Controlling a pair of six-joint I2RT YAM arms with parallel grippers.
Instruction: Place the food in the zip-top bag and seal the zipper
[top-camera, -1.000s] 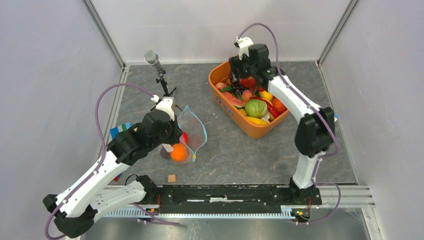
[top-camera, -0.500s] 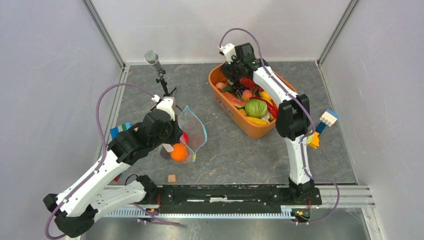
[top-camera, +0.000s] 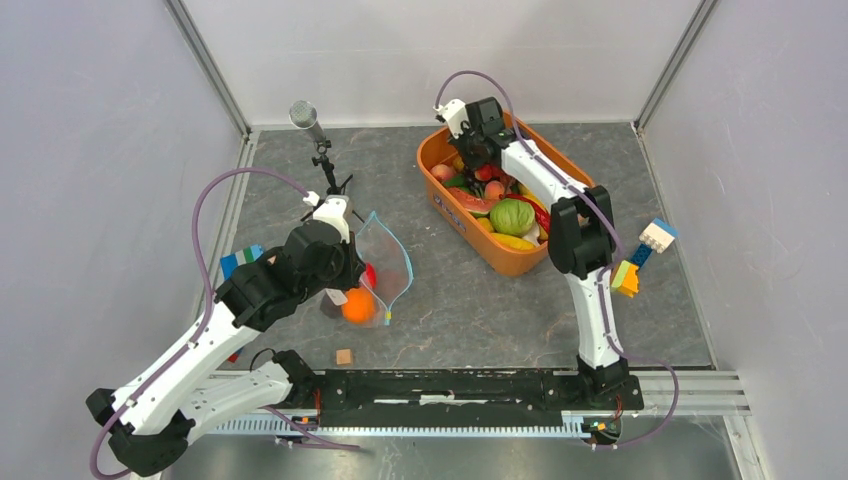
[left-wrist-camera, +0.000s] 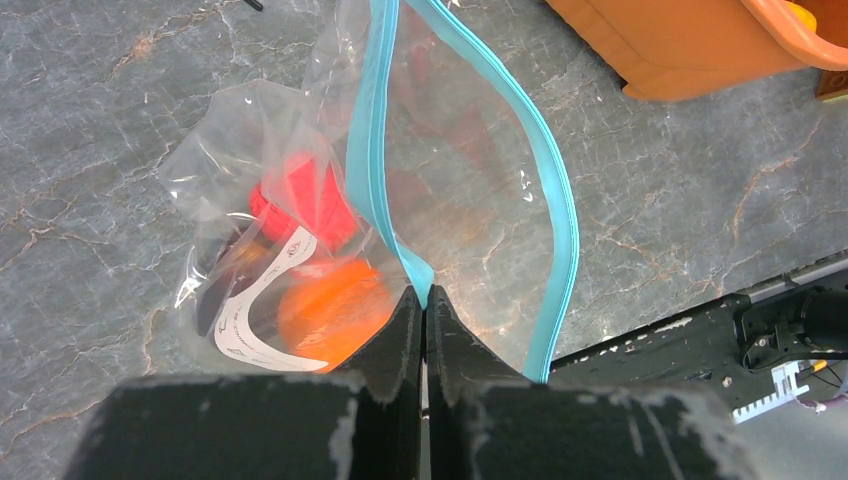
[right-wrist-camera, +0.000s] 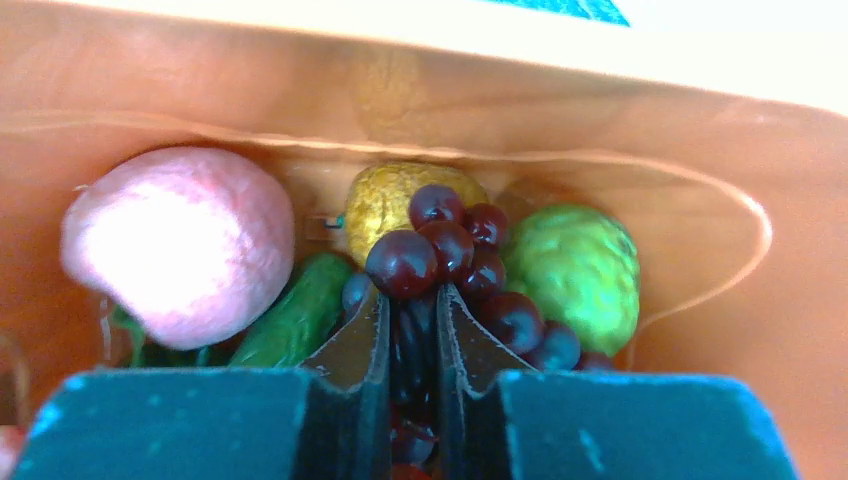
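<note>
The zip-top bag (top-camera: 388, 262) lies open left of centre, with an orange piece (left-wrist-camera: 330, 310) and a red piece (left-wrist-camera: 300, 195) of food inside, behind its white label (left-wrist-camera: 262, 305). My left gripper (left-wrist-camera: 422, 300) is shut on the teal zipper (left-wrist-camera: 365, 150), holding the mouth up. My right gripper (right-wrist-camera: 410, 300) reaches into the back of the orange bin (top-camera: 500, 258). Its fingers are closed on a bunch of dark purple grapes (right-wrist-camera: 440, 250). Round the grapes lie a pink peach (right-wrist-camera: 180, 240), a yellow pear (right-wrist-camera: 385, 205), a green cucumber (right-wrist-camera: 295, 320) and a green bumpy fruit (right-wrist-camera: 575, 270).
The bin holds several more toy foods, among them a green cabbage (top-camera: 511, 216). A microphone on a stand (top-camera: 305, 115) rises behind the bag. Building blocks (top-camera: 640, 255) lie at the right, more blocks (top-camera: 240, 260) at the left, and a small wooden cube (top-camera: 344, 356) near the front rail.
My right gripper has gone down into the back of the bin and its jaws have closed from wide open onto the grapes. The left arm and the bag have not moved.
</note>
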